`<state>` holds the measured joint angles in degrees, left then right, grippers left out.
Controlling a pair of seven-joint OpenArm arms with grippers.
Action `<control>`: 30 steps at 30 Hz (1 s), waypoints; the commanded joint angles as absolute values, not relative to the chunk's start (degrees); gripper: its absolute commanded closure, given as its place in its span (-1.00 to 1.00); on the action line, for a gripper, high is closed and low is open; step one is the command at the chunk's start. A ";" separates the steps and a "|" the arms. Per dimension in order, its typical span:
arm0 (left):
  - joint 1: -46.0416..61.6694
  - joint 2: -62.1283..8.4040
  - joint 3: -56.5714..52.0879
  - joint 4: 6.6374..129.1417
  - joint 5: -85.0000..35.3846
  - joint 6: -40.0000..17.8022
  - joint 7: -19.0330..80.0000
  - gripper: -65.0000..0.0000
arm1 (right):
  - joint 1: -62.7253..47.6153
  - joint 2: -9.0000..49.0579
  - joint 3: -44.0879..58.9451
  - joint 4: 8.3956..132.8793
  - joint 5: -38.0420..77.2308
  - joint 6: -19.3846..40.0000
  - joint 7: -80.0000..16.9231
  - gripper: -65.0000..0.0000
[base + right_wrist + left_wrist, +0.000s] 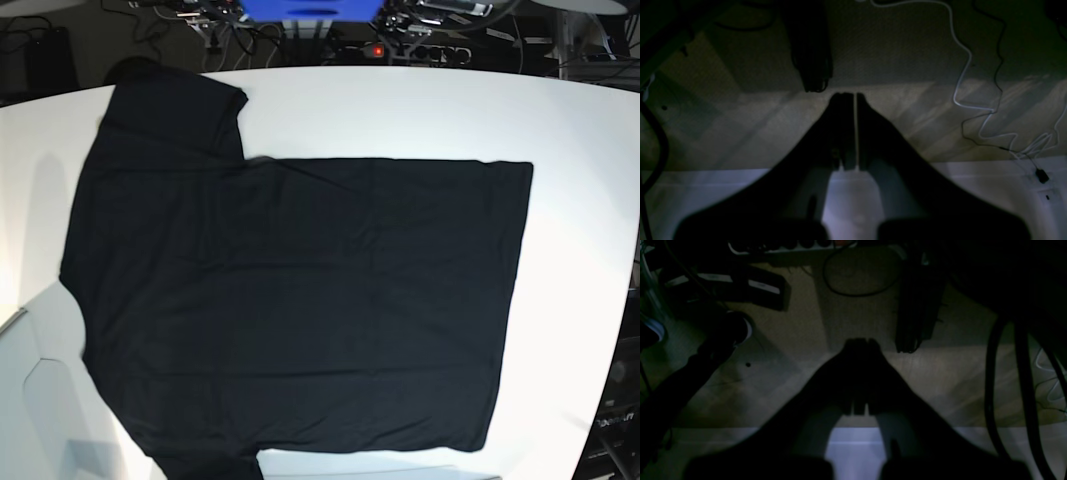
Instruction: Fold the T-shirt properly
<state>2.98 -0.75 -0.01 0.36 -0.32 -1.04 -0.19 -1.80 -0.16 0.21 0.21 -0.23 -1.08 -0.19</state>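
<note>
- You see the T-shirt (300, 300) spread flat on the white tabletop (580, 130) in the base view, filling most of the frame from the left edge to right of centre.
- Its long axis runs left to right across that view: the sleeves sit at the upper left and lower left, and the straight hem edge stands at the right.
- No print shows on the upward face; the cloth reads as plain black, with no fold made yet.
- You cannot tell from the base view where either arm is, or which arm is nearer the cloth.
- In the left wrist view the left pincer (860, 341) is clenched, tips together, with nothing between them; it points at the carpeted floor (957, 373), with a pale tabletop edge at the bottom of the frame.
- In the right wrist view the right pincer (851, 96) is clenched too, only a thin slit between the tips, and grasps nothing; it also looks over floor and loose cables (977, 110).
- Both wrist views show no shirt, so judge the cloth to lie behind or under each pincer's line of sight; you likely need to bring both arms over the tabletop before any grasp.
</note>
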 commanded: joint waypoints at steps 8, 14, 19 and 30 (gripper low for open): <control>12.88 -2.15 -0.04 13.14 -0.48 -0.22 -0.13 1.00 | -11.38 -0.22 0.13 13.32 -0.22 0.31 -0.48 1.00; 31.34 -5.05 -0.04 43.30 -0.48 -0.31 0.31 1.00 | -25.27 -0.13 0.04 33.45 -0.22 0.31 -0.57 1.00; 41.89 -8.84 -0.04 63.16 -0.48 -0.31 0.40 1.00 | -36.79 0.84 0.04 52.26 -0.22 0.31 -0.57 1.00; 56.48 -12.88 -0.13 91.12 -0.48 -0.31 0.48 1.00 | -57.10 2.51 1.71 89.01 -0.31 0.31 -3.56 1.00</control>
